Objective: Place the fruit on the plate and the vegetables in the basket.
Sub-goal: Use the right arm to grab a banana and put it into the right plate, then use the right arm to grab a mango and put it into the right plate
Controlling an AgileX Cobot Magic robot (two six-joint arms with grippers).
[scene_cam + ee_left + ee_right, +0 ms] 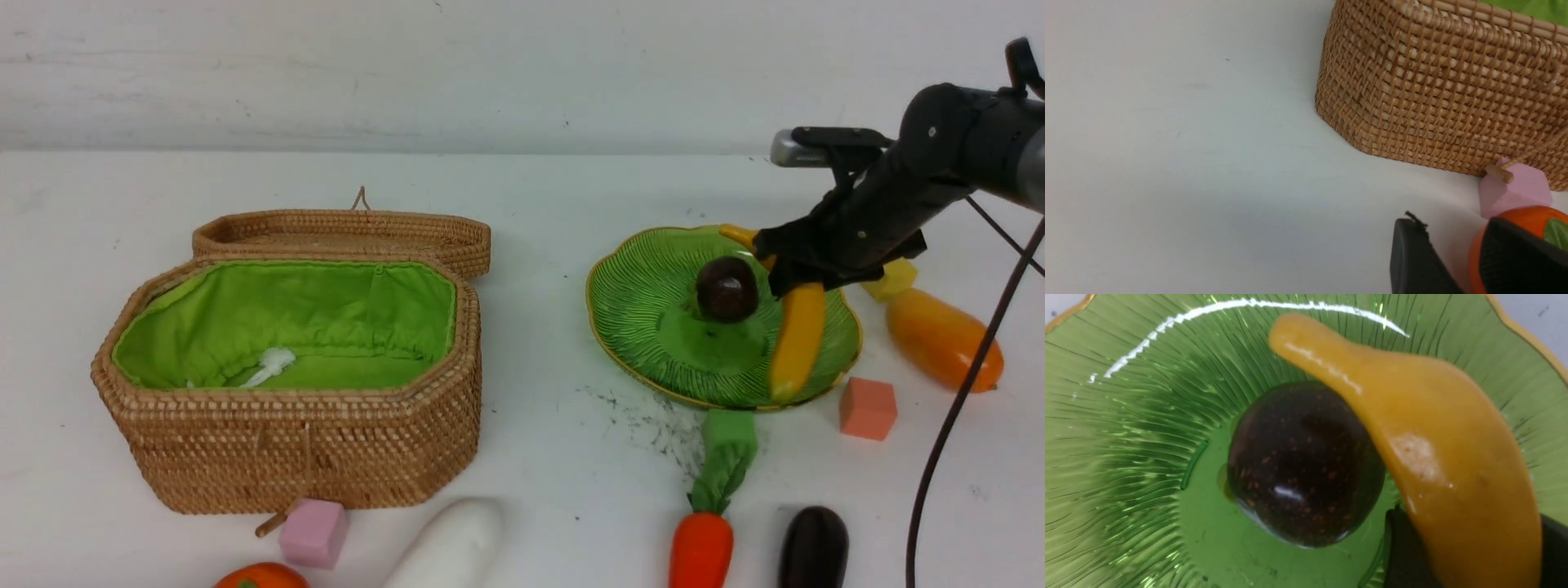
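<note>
Right gripper (796,273) first: it's down over the far right side of the plate (645,310) with the banana (798,343) pinched between its black fingers (1404,547), one on each side. The banana's long body lies across the right half of the dish and its near tip reaches the gold rim. The dark maroon ball (727,288) sits in the middle of the plate, a small gap from the banana's side.

Just off the plate on the right there's a yellow cube (894,278) and the mango (943,339) on the table, plus a salmon cube (867,408) by the near rim.

Along the near edge sit the carrot (702,547), the eggplant (812,547) and the white vegetable (453,547), all outside the basket (302,457). The basket stands on the left with its lid (343,233) flipped back.

The left gripper (1453,228) hangs low by the basket's near corner, jaws part-way apart. The orange-red fruit (1523,218) is right at one finger beside a pink cube (1515,192). I honestly can't tell if it's touching.
</note>
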